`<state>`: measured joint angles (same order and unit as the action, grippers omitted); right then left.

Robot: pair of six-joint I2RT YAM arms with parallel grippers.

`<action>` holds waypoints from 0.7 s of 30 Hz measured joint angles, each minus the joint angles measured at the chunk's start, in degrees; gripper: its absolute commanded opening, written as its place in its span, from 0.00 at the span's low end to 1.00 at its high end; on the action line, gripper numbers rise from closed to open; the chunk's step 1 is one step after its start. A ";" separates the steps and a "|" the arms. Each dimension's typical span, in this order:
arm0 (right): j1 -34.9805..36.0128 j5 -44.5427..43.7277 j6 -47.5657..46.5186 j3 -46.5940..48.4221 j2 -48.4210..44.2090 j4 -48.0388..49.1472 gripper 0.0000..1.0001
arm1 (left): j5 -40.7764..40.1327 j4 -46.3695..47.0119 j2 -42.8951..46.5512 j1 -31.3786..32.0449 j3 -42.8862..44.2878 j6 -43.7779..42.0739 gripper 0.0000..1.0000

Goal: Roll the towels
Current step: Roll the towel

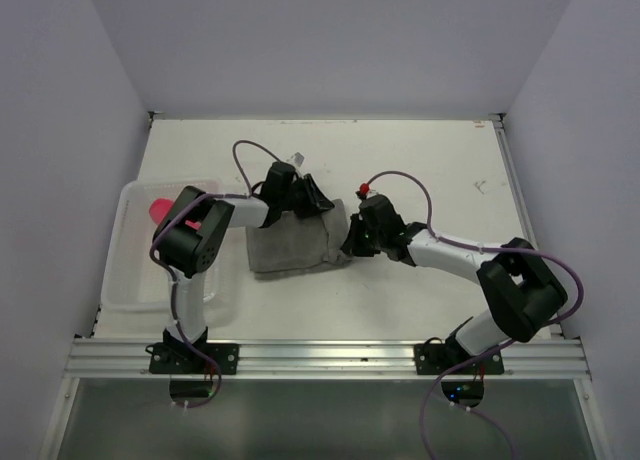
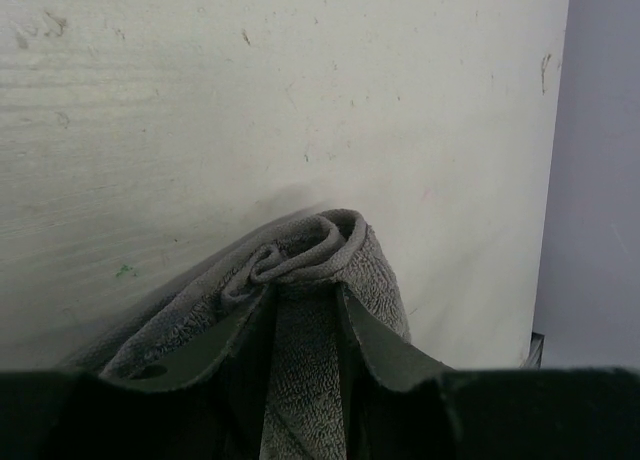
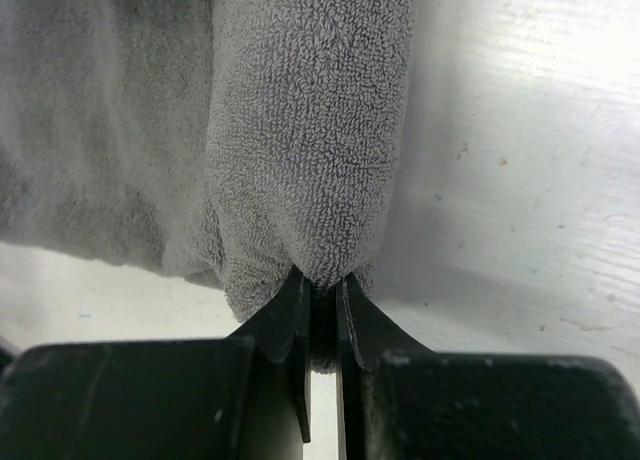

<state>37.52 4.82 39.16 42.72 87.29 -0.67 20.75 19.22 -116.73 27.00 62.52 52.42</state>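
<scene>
Grey towel (image 1: pixel 295 248) lay just R of the basket (image 1: pixel 125 285), pink towel (image 1: pixel 158 209) inside it. L gripper (image 2: pixel 305 298) pinched the grey one's rolled edge, fingers partly apart. R gripper (image 3: pixel 322 285) was nearly closed, nipping its other end.

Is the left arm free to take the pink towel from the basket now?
Probably not yet: the left hand is partly closed on the grey towel. The pink towel lies in the open basket.
</scene>
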 measured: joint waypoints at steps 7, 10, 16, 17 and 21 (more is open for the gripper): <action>5.22 -12.37 -10.14 7.23 0.92 -13.14 0.00 | -2.38 -4.98 2.32 -0.02 0.00 -2.12 0.35; 8.48 -18.91 -13.25 10.23 2.67 -17.20 0.00 | -3.34 -6.69 2.97 -0.02 0.00 -2.71 0.35; 15.43 -31.98 -17.27 16.11 7.02 -24.44 0.00 | -4.90 -9.07 4.24 -0.04 0.00 -4.04 0.35; 16.70 -34.10 -17.66 16.96 7.76 -25.75 0.00 | -5.18 -9.60 4.46 -0.11 0.00 -4.11 0.35; 20.90 -41.44 -18.18 19.96 11.13 -29.99 0.00 | -5.27 -10.91 5.09 -0.83 -0.20 -4.11 0.35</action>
<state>58.41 -36.62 20.97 62.67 98.41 -30.65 15.49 8.32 -111.63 26.17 62.33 48.31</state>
